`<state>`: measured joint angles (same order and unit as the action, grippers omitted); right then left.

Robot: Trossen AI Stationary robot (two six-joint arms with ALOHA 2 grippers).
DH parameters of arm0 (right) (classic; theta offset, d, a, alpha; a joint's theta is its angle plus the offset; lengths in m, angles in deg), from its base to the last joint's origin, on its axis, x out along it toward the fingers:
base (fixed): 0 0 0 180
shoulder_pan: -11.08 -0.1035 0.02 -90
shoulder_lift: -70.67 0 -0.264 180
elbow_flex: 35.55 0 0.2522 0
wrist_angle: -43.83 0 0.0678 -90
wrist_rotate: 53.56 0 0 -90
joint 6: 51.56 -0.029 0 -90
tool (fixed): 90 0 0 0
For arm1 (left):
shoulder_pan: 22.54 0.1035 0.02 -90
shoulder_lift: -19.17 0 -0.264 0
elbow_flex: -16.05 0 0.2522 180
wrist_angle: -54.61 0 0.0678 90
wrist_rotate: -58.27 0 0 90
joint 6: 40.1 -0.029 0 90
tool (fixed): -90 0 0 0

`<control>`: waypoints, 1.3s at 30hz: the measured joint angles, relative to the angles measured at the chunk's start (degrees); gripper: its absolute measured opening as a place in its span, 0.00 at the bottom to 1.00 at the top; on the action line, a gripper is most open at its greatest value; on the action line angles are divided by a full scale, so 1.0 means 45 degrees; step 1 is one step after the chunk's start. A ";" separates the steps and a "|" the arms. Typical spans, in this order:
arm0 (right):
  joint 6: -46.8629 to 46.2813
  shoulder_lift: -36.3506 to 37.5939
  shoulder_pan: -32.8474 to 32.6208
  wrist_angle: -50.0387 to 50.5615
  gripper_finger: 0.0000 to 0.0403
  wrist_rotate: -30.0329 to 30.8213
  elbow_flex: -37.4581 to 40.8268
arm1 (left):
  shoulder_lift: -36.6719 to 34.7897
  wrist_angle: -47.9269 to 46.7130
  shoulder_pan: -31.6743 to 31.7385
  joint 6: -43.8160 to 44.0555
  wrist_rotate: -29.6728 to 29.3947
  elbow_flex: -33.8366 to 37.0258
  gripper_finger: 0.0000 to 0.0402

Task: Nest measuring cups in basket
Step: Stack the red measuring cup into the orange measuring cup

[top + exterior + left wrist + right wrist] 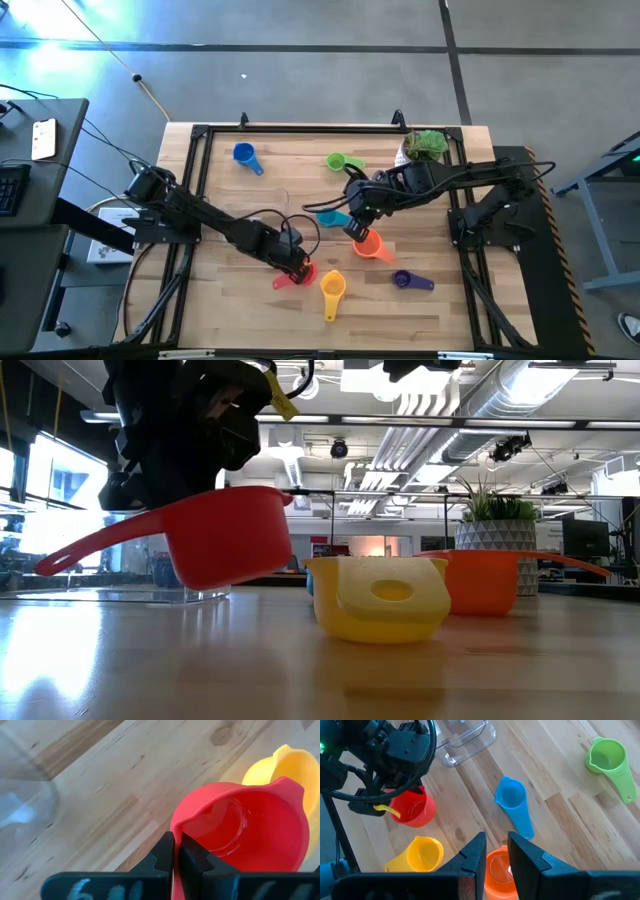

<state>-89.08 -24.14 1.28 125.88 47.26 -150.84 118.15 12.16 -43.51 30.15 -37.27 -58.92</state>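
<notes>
My left gripper (297, 268) is shut on the red cup (225, 540), beside the yellow cup (332, 290) that sits on the table. My right gripper (496, 842) hangs slightly open above the orange cup (497, 870) and touches nothing. The orange cup (480, 582) rests on its base. The cyan cup (512, 802), green cup (607, 757), blue cup (245, 156) and purple cup (408, 281) lie apart on the wood. The clear basket (470, 740) stands near the table's middle, with no cup showing in the part I can see. My left gripper pinches the red cup's rim and wall (175, 827), one finger inside the bowl and one outside, coming from above. The cup is lifted clear of the table and tilted, its handle (90, 545) sticking out sideways.
A white pot with a green plant (425, 145) stands at the far right corner. A black frame (300, 128) runs round the table. Bare wood lies along the near edge and on the left side.
</notes>
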 joint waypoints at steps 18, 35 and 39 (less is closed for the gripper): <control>0.0000 0.0000 0.0000 0.0019 0.18 0.0018 0.0000 | 0.0015 -0.0034 0.0073 -0.0610 0.0136 0.0004 0.09; -0.0528 -0.0005 -0.0004 0.0018 0.18 -0.0087 0.0000 | -0.0121 0.0012 0.0083 -0.0673 0.0223 0.0024 0.19; -0.0924 -0.0005 -0.0165 0.0012 0.18 -0.0108 0.0000 | -0.0578 0.0008 0.0083 -0.0984 0.0219 0.0024 0.19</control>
<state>-93.24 -24.16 0.54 125.94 46.77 -150.84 115.55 12.19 -43.14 25.72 -36.28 -58.81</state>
